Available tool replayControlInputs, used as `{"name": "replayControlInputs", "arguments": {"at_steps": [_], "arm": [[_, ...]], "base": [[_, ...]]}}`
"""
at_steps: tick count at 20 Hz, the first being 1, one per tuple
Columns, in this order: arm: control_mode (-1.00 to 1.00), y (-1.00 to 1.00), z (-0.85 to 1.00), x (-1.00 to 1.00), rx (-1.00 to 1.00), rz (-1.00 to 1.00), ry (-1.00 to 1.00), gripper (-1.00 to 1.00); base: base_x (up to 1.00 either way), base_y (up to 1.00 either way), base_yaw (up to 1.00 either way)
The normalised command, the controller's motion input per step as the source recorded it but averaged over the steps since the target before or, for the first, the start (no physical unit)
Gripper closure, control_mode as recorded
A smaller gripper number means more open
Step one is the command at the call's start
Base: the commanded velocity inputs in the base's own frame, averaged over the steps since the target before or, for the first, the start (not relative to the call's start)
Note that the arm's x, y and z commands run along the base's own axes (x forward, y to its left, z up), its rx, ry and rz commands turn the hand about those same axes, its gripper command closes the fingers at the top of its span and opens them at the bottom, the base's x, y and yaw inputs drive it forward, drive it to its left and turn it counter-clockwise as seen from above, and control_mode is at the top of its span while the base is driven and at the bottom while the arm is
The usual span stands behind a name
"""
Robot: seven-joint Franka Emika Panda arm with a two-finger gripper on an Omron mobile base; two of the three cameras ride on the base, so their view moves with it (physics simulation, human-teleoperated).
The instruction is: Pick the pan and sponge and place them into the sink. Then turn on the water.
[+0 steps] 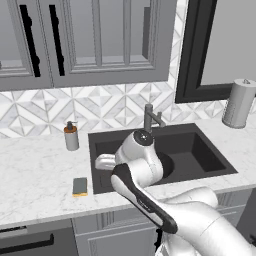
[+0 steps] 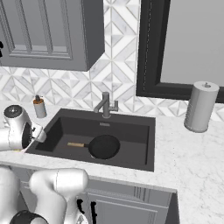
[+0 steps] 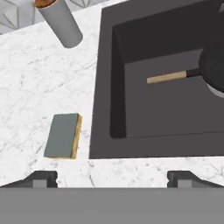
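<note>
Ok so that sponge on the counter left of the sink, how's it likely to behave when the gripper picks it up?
The sponge lies flat on the marble, so it shouldn't roll or tip. Its small, thin two-layer body suggests it's light and soft, likely squashing somewhat between the fingers. The open gripper looks wide enough to span it.

No legible text, perhaps owing to coarse rendering.

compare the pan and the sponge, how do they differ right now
The pan is round, black and lies inside the sink; the sponge is rectangular, grey-green over yellow, far smaller, and lies on the counter beside the sink. Both lie flat, ungripped.
</note>
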Motion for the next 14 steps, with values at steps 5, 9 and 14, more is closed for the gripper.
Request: {"name": "replayControlInputs", "arguments": {"at_steps": [5,9,14], "arm": [[-1.0,0.73,-0.22,0.35,-0.05,0.0,0.22,-1.0],[-1.0,0.69,-0.18,0.36,-0.13,0.0,0.27,-1.0],[-1.0,0.65,-0.22,0.32,-0.15,0.0,0.21,-1.0]], "base": [[0.0,0.0,0.0],[0.0,0.0,0.0],[0.0,0.0,0.0]]}}
